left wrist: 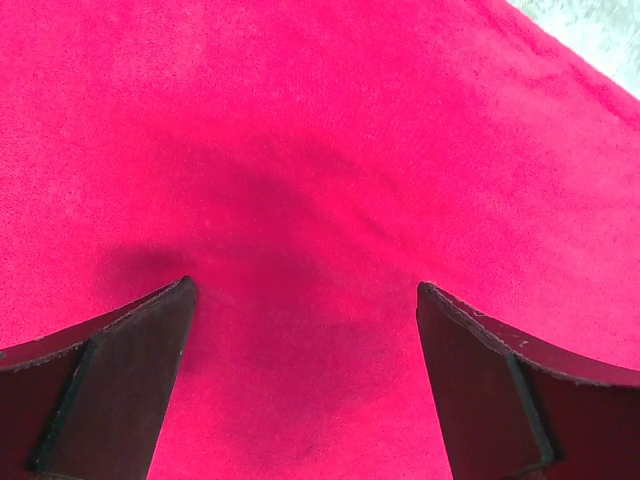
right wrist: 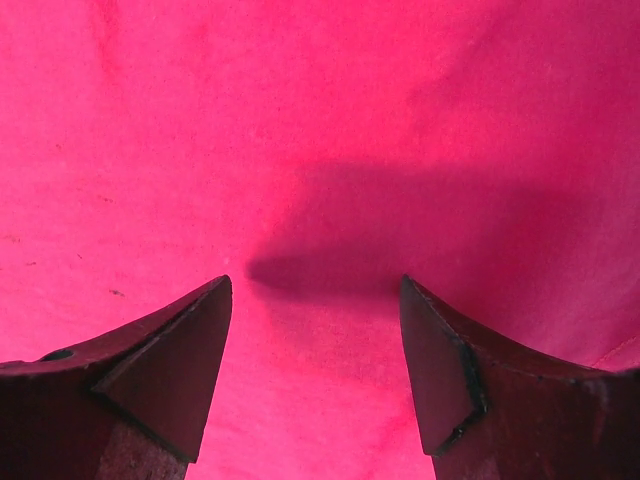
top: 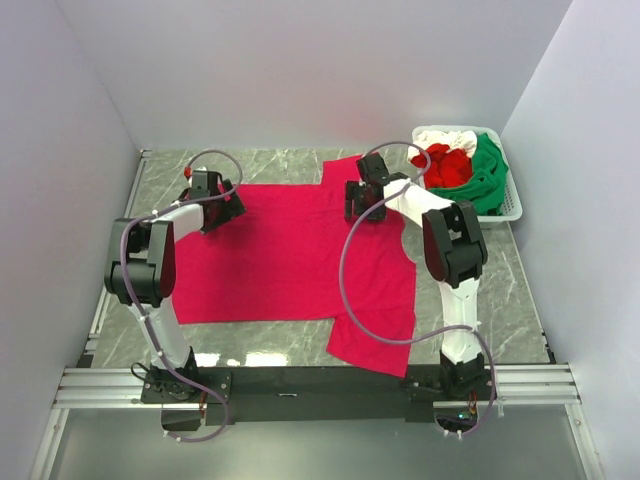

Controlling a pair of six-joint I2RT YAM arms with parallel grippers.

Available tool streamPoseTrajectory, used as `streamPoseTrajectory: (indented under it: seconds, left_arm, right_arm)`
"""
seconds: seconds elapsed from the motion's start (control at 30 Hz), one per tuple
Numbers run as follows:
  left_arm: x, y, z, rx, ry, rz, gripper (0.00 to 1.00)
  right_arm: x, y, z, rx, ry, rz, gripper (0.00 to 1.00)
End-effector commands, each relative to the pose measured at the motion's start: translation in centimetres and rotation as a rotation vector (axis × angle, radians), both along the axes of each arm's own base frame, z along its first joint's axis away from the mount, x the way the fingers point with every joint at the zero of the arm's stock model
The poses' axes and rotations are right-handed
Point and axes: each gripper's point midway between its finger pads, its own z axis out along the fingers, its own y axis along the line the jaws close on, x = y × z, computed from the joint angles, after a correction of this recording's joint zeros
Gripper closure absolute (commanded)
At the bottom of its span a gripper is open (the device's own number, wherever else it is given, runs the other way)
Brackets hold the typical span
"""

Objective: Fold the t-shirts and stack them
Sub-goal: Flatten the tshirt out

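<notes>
A large crimson-red t-shirt (top: 285,255) lies spread flat across the marble table, one sleeve reaching the near edge. My left gripper (top: 222,208) hovers over its far left corner, jaws open, only red cloth (left wrist: 300,200) between the fingers (left wrist: 130,380). My right gripper (top: 358,200) is over the shirt's far right part near the collar, jaws open above flat red cloth (right wrist: 320,150), nothing held. More t-shirts, green (top: 487,175), red (top: 447,166) and white (top: 443,136), lie bunched in the basket.
The white slotted plastic basket (top: 513,203) stands at the far right corner of the table. Grey marble tabletop (top: 280,162) shows beyond the shirt and at the near left. White walls close in the left, back and right sides.
</notes>
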Motion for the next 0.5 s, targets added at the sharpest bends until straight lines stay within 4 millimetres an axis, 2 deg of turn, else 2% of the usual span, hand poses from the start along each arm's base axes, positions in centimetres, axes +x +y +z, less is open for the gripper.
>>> streamPoseTrajectory:
  seconds: [0.0,0.03,0.3,0.33,0.47]
  left_arm:
    - [0.4,0.1,-1.6,-0.008,0.036,-0.027,0.01]
    - [0.6,0.0,-1.5,-0.009,0.036,-0.03,0.01]
    - [2.6,-0.2,-1.9,-0.02,0.037,-0.047,0.01]
    - [2.7,-0.2,-1.8,-0.018,0.039,-0.046,0.01]
    - [2.8,0.0,0.5,-0.019,-0.015,-0.03,0.01]
  right_arm:
    - [1.2,-0.7,0.2,-0.008,0.008,-0.042,0.26]
    - [1.0,-0.8,-0.5,-0.017,0.029,-0.043,0.26]
    - [2.9,-1.2,-1.1,-0.021,0.045,-0.064,0.26]
    - [2.9,-1.4,-1.7,-0.026,0.06,-0.068,0.26]
    - [3.9,-1.2,-0.9,-0.018,0.034,-0.052,0.26]
